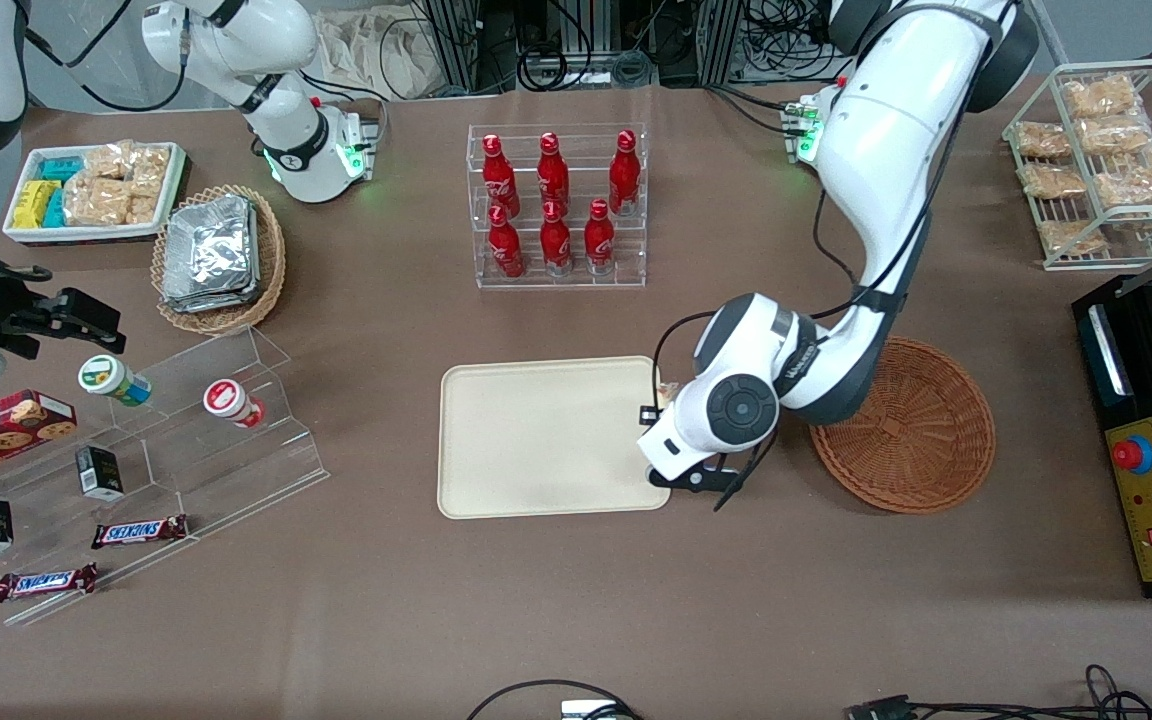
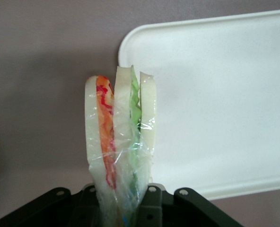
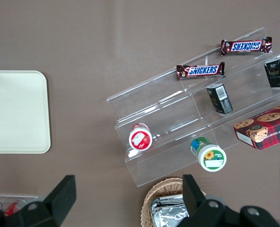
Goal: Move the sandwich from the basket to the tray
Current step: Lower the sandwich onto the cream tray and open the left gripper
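Sandwich [image 2: 121,137] clamped upright between the gripper [image 2: 121,201] fingers, held above the tray [image 1: 536,440] edge nearest the basket [image 1: 921,435]. Arm bent down over the basket rim, wrist over the tray edge. In the front view the wrist hides nearly all of the sandwich; fingers cut off in the wrist view.
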`<state>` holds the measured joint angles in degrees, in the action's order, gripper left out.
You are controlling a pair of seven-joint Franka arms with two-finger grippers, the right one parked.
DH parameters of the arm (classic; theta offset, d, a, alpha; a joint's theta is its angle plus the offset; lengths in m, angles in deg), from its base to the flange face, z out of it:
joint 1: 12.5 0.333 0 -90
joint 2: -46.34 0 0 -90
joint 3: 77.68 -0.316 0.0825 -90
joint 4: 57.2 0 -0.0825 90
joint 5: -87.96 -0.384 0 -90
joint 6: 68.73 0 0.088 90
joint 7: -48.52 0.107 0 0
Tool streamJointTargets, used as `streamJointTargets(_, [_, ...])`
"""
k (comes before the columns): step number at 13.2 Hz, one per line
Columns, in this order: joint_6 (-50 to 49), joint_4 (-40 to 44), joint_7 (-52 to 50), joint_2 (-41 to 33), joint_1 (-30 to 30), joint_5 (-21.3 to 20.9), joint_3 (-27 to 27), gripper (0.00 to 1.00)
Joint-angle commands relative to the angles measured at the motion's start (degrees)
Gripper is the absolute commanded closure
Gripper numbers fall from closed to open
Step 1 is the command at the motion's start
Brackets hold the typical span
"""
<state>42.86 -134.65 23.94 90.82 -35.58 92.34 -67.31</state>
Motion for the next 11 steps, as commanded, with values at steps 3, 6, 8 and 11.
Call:
streamJointTargets(3, [6.43,2.49,-2.75,5.53,-3.55,0.63,-0.53,0.93])
streamJointTargets(6, [7.58,2.40,-3.38,6.76,-4.26,0.63,-0.53,0.91])
streamJointTargets(8, [7.67,1.96,-3.20,6.94,-4.26,0.03,-0.62,0.01])
streamJointTargets(11, [7.23,2.22,-3.29,4.84,-3.91,-0.33,-0.71,0.00])
